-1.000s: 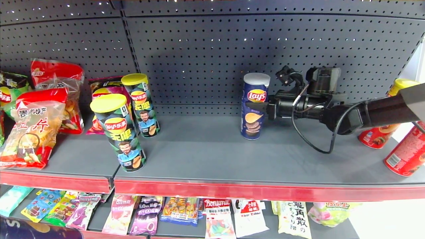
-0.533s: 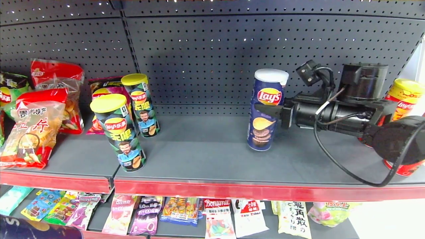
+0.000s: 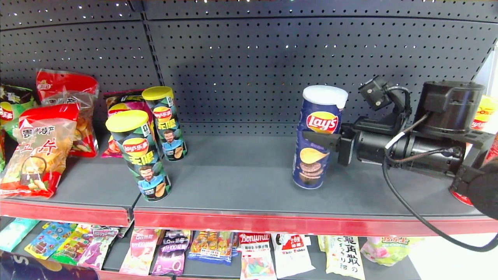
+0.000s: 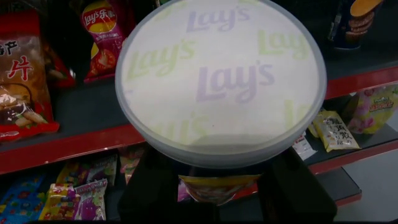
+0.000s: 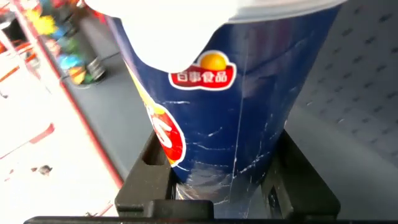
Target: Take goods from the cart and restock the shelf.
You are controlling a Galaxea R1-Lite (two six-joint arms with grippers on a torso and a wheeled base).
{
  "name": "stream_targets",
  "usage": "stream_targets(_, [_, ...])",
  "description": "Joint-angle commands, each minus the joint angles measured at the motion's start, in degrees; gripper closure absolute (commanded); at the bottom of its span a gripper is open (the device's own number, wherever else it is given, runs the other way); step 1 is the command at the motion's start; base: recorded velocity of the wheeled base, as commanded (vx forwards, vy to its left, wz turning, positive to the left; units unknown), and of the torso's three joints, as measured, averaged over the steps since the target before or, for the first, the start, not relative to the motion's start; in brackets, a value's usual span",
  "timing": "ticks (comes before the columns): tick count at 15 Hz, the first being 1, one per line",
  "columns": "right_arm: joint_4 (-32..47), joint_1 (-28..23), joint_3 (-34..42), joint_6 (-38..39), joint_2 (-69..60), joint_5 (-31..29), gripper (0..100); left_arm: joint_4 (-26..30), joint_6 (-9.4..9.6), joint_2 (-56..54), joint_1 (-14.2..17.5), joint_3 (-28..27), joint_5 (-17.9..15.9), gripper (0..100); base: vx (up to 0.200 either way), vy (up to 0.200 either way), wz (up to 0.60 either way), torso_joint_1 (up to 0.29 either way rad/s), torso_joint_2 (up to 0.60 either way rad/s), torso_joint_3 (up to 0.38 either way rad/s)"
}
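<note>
Grey pegboard back wall (image 3: 233,58), grey shelf (image 3: 241,182) with a red front lip.

- Right tool (image 3: 314,137) comes in from the right and is clamped on the blue chip can (image 3: 322,116) at mid-height, one finger on each side. Right wrist view confirms it: the tool (image 5: 221,186) has black fingers tight against both sides of the can body (image 5: 249,112).
- The blue chip can is right of centre over the shelf, white lid up, leaning slightly. Its base is a little above the deck.
- Left tool (image 4: 217,193) is gripping a second can (image 4: 221,81), seen lid-on in the left wrist view, with black fingers flanking the body below the translucent lid. It is held out in front of the shelf edge.
- Two yellow-lid cans stand left of centre, one near the lip (image 3: 138,155) and one further back (image 3: 165,122), well apart from the blue chip can.
- Red snack bags (image 3: 39,151) are at the far left.
- Another yellow-lid can (image 3: 482,112) at the far right is partly hidden behind the right arm.
- The lower shelf holds a row of small packets (image 3: 253,252).
</note>
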Motion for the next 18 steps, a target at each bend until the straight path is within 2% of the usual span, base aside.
stream_targets(1, [-2.88, 1.67, 5.33, -0.10, -1.70, -1.39, 100, -0.09, 0.01, 0.31, 0.00, 0.05, -0.01, 100, 0.000, 0.000, 0.00, 0.000, 0.00, 0.000])
stream_targets(5, [-11.67, 2.46, 11.92, -0.10, -0.12, -3.06, 100, -0.09, -0.16, 0.22, 0.00, 0.48, 0.08, 100, 0.000, 0.000, 0.00, 0.000, 0.00, 0.000])
stream_targets(7, [-11.67, 2.19, 12.71, -0.19, -0.21, -3.06, 100, -0.09, -0.16, 0.22, 0.00, 0.75, 0.08, 100, 0.000, 0.000, 0.00, 0.000, 0.00, 0.000])
stream_targets(10, [-11.76, 2.28, 14.21, -0.54, -0.47, -3.06, 100, -0.09, -1.31, 0.13, 0.00, 0.84, 0.08, 100, 0.000, 0.000, 0.00, 0.000, 0.00, 0.000])
stream_targets(18, [-11.85, 2.46, 15.44, -0.45, -0.65, -2.89, 100, -0.09, -1.31, -0.13, 0.00, 0.84, 0.08, 100, 0.000, 0.000, 0.00, 0.000, 0.00, 0.000])
